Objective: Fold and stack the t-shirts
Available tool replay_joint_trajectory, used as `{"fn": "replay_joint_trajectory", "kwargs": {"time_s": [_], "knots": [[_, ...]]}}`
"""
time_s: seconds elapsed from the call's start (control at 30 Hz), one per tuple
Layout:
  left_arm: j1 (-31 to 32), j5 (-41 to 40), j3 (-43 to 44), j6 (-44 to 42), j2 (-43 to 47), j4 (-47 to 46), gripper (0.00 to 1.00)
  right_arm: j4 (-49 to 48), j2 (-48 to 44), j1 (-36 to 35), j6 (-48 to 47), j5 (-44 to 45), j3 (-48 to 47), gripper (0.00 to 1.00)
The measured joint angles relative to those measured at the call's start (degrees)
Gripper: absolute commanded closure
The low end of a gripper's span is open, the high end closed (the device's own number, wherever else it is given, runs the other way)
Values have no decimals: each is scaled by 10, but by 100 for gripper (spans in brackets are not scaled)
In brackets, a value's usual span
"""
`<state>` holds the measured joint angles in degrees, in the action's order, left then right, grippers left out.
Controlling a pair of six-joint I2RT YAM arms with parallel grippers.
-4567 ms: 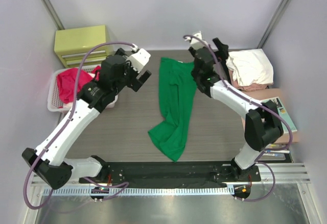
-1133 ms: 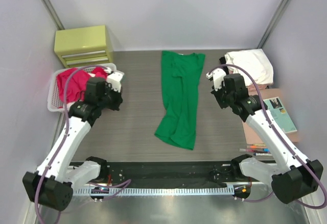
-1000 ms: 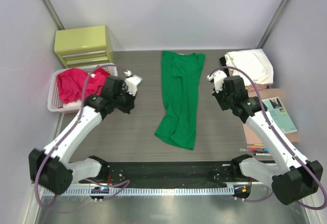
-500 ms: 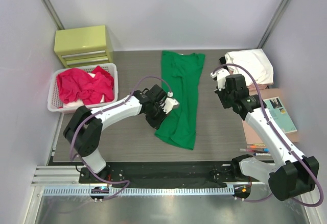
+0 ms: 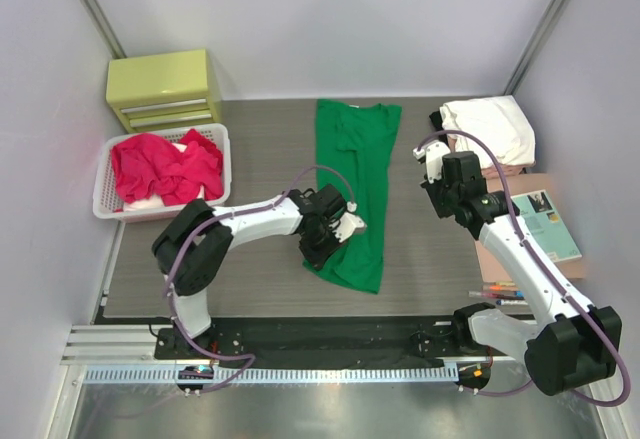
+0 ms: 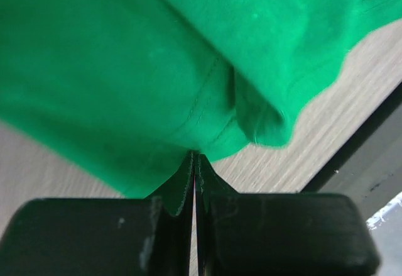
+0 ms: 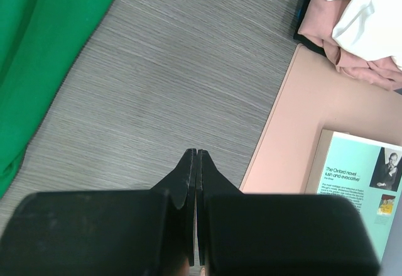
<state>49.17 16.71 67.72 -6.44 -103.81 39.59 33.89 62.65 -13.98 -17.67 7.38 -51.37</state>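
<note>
Bench (image 5: 240,279), near part: your left end effector (image 6: 195,158) sits low at the left hem of the green t-shirt (image 5: 355,179). Its jaws are fully together and the tips touch the cloth; you cannot tell whether any fabric is pinched. The shirt lies as a long narrow strip down the middle of the bench, near end bunched, collar end far. Your right end effector (image 7: 196,153) hovers over bare bench right of the shirt, jaws pressed together, holding nothing. Teal book (image 5: 550,224) on a pinkish board (image 7: 295,119) beside it. Left: white basket (image 5: 105,204) with red t-shirts (image 5: 160,164). Far right: white t-shirt (image 5: 490,129) stacked on a pale pink one (image 7: 333,43).
</note>
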Motion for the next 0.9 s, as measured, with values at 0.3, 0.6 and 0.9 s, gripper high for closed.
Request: {"fn": "replay_joint_trajectory", "kwargs": {"time_s": [0.3, 0.6, 0.9], "knots": [[10, 9, 10, 0, -26, -1, 100, -5, -4, 3, 0, -10, 14, 99], [75, 8, -19, 0, -4, -16, 100, -28, 53, 7, -11, -15, 5, 99], [121, 9, -25, 0, 4, -15, 100, -53, 200, 13, -3, -45, -89, 99]]}}
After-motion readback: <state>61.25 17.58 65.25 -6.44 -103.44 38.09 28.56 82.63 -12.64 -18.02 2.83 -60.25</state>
